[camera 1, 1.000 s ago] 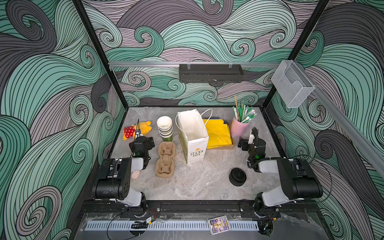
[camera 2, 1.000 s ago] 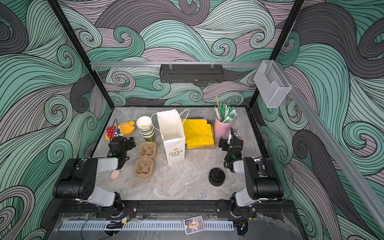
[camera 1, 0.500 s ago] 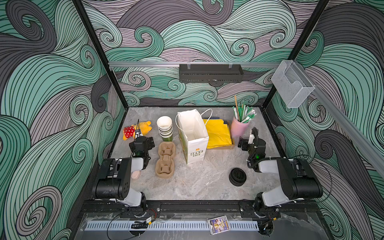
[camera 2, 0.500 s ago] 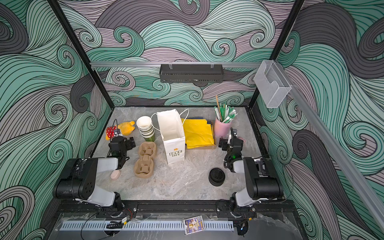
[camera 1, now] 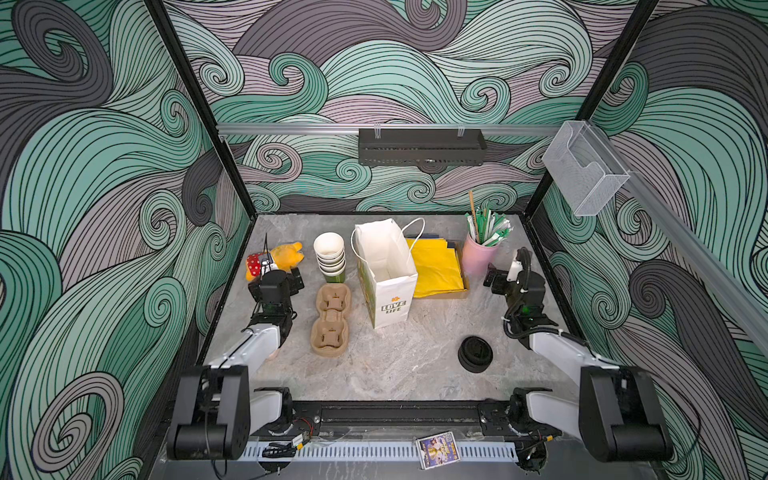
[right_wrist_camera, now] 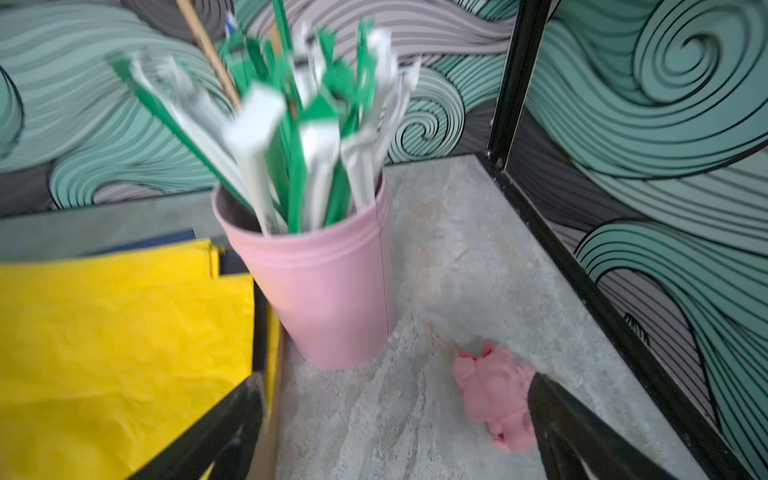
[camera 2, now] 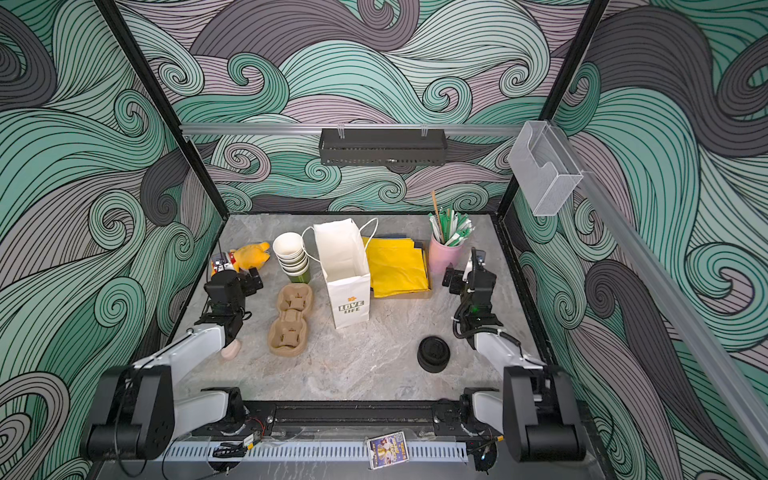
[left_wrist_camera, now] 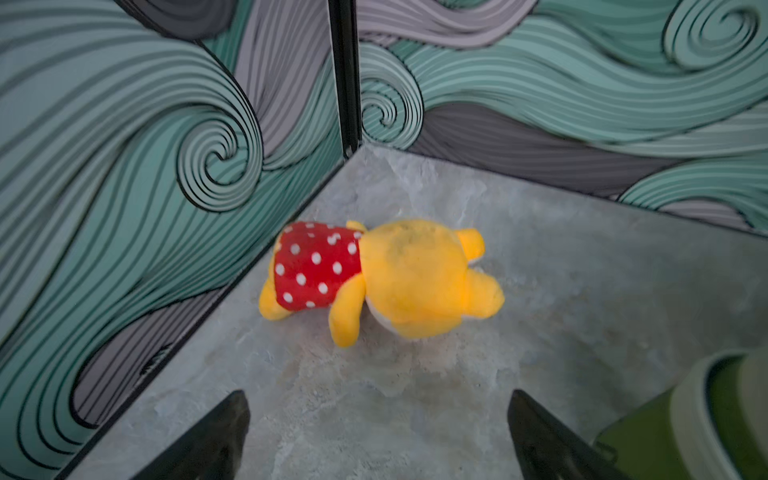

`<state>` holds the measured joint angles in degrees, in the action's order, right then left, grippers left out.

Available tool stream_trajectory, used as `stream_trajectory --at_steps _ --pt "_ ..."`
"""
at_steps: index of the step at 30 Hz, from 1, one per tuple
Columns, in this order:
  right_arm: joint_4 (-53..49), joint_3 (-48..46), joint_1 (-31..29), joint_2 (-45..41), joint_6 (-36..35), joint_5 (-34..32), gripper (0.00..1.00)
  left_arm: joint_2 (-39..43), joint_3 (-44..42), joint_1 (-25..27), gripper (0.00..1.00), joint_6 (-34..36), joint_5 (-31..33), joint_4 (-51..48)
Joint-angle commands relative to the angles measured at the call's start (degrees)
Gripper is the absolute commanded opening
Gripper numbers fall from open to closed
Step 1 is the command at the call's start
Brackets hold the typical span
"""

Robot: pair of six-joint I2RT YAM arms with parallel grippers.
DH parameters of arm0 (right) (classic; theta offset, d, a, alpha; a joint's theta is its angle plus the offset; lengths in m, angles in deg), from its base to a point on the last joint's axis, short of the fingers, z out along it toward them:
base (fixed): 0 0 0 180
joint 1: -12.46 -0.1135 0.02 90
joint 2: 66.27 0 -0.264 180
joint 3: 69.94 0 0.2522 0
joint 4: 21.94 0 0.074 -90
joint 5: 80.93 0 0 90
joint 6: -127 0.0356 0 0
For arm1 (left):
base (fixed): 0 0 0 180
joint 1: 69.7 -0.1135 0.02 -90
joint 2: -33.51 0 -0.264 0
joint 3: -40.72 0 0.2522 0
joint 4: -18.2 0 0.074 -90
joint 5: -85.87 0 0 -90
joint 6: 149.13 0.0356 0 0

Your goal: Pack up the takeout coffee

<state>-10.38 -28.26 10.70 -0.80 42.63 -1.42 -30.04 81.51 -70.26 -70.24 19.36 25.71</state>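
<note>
Left jaws: wide open, empty, facing a yellow plush bear (left_wrist_camera: 382, 278). Right jaws: wide open, empty, facing a pink cup of straws (right_wrist_camera: 324, 282). Open paper bag (camera 1: 390, 297) stands upright on the counter (camera 1: 395, 365), with the moulded cup carrier (camera 1: 331, 318) just beside it. Unlidded coffee cups: stacked just behind the cup carrier.

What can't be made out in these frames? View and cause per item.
Pale lump: top left view, mostly under the left arm.
Straws: right wrist view, blurred.
Green cup: left wrist view, cut by the edge.
Pink toy: right wrist view, partly behind the right tool.
Card: both top views, print too small.
Black lids: both top views, count unclear, stacked.
</note>
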Motion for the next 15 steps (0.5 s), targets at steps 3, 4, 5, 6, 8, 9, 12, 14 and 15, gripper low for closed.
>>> stream_trajectory --at_steps 3,4,5,6,8,9,12,14,15 --pt "-26.6 5.5 -0.4 -8.3 13.4 2.0 0.95 10.9 6.8 0.2 0.99 -10.3 -3.3 -21.3" --pt "-29.9 6.1 -0.4 -9.8 15.0 3.9 0.95 11.9 8.8 0.2 0.99 -12.6 -5.4 -25.3" --pt "-32.4 6.4 -0.5 -10.9 16.0 5.0 0.94 12.3 10.7 0.3 0.98 -13.8 -7.7 -28.2" --pt "-35.0 6.8 -0.7 -12.2 16.9 6.3 0.94 12.2 13.7 0.3 0.97 -14.7 -10.6 -32.5" --pt "-39.5 7.4 -0.9 -14.4 17.8 8.3 0.93 10.1 20.0 0.3 0.93 -15.7 -16.7 -40.1" --pt "-42.1 7.7 -1.1 -15.9 17.9 9.6 0.93 8.2 24.0 0.3 0.91 -15.4 -20.1 -44.2" --pt "-48.5 8.2 -1.7 -19.7 18.3 10.4 0.92 1.2 35.7 0.4 0.78 -14.3 -28.1 -56.8" --pt "-51.0 8.4 -2.1 -21.8 19.6 9.9 0.92 -3.1 43.7 0.6 0.7 -13.3 -30.4 -64.7" --pt "-51.5 8.3 -2.1 -22.8 20.0 10.1 0.91 -5.2 47.4 1.0 0.68 -12.5 -30.6 -68.2"
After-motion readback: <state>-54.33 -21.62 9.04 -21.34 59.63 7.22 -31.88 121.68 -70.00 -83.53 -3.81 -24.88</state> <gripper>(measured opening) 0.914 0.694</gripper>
